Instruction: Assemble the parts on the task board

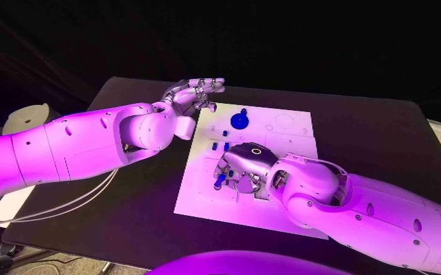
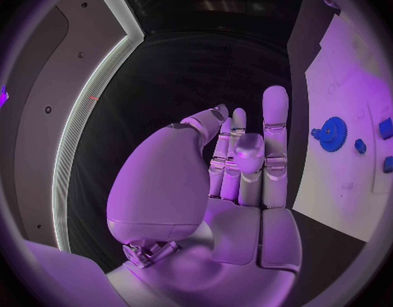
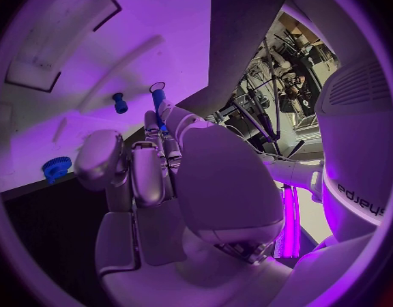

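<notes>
Black table [image 1: 368,128] bears one task board [image 1: 285,136], one blue gear [image 1: 239,120].

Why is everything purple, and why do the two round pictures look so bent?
Head view: coloured light washes the white task board and both arms purple; the backdrop is black. Left wrist view: the fisheye lens curves the board's straight edge beside the left hand. Right wrist view: the right hand looms large, and the blue gear looks tiny.

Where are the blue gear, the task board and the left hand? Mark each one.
blue gear [image 1: 239,120]: head view, on its toothed disc.
task board [image 1: 287,136]: head view, on a bare white patch.
left hand [image 2: 239,164]: left wrist view, on its fingers.
</notes>
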Controlling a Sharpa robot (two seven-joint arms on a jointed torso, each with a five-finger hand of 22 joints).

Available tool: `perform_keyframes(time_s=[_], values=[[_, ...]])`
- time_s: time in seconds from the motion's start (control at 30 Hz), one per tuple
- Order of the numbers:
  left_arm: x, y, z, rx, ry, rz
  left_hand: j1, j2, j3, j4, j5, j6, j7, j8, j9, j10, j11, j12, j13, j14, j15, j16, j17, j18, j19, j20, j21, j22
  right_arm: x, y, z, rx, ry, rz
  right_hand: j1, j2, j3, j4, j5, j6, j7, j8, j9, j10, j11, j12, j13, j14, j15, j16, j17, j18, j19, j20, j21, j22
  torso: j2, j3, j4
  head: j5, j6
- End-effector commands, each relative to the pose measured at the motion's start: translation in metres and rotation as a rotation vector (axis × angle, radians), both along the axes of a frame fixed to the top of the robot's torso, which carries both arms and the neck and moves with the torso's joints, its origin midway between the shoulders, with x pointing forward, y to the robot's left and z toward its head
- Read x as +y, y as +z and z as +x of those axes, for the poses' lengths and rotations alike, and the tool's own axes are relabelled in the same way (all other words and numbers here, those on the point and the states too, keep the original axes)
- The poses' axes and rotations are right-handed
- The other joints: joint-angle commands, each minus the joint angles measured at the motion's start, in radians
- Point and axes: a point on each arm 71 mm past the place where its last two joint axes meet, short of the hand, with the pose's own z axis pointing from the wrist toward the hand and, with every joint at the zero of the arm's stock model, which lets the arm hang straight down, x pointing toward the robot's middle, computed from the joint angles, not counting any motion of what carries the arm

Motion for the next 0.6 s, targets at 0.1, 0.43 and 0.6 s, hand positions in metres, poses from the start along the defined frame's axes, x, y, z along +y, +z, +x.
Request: perform_keyframes(time_s=[0.1, 0.43, 0.6], values=[[-0.0036, 0.0015, -0.0005, -0.011, -0.024, -0.010, -0.002, 0.009, -0.003, 0.001, -0.002, -0.008, -0.001, -0.003, 0.000, -0.006, 0.001, 0.006, 0.001, -0.007, -0.002, -0.003, -0.001, 0.020, -0.005, -0.001, -0.005, -0.001, 0.0008, -0.0038, -0.0004, 0.006, 0.021, -0.032, -0.011, -0.002, 0.002, -0.002, 0.004, 0.007, 0.000, 0.005, 0.002, 0.031, -0.023, -0.004, 0.000, 0.047, -0.001, 0.003, 0.000, -0.005, -0.006, 0.003, 0.004, -0.001, 0.000, 0.0000, 0.0009, -0.001, -0.001], [-0.0040, 0.0015, -0.0006, -0.011, -0.025, -0.011, -0.002, 0.009, -0.003, 0.001, -0.002, -0.008, -0.001, -0.003, 0.000, -0.006, 0.001, 0.006, 0.001, -0.007, -0.002, -0.003, -0.001, 0.020, -0.005, -0.001, -0.005, -0.001, 0.0007, -0.0103, 0.0036, 0.000, 0.006, -0.060, -0.011, -0.002, 0.002, -0.002, 0.004, 0.007, 0.000, 0.005, 0.002, 0.031, -0.023, -0.004, 0.000, 0.047, -0.001, 0.003, 0.000, -0.005, -0.006, 0.003, 0.004, -0.001, 0.000, -0.0003, 0.0005, 0.001, -0.002], [-0.0038, 0.0015, -0.0006, -0.011, -0.025, -0.010, -0.002, 0.009, -0.003, 0.001, -0.002, -0.008, -0.001, -0.003, 0.000, -0.006, 0.001, 0.006, 0.001, -0.007, -0.002, -0.003, -0.001, 0.020, -0.005, -0.001, -0.005, -0.001, 0.0018, -0.0122, 0.0036, 0.002, 0.007, -0.080, -0.014, -0.002, 0.002, -0.002, 0.004, 0.008, 0.000, 0.005, 0.002, 0.032, -0.023, -0.005, 0.001, 0.046, -0.001, 0.002, -0.002, -0.005, -0.006, 0.003, 0.004, -0.002, 0.000, -0.0008, 0.0004, 0.000, -0.003]])
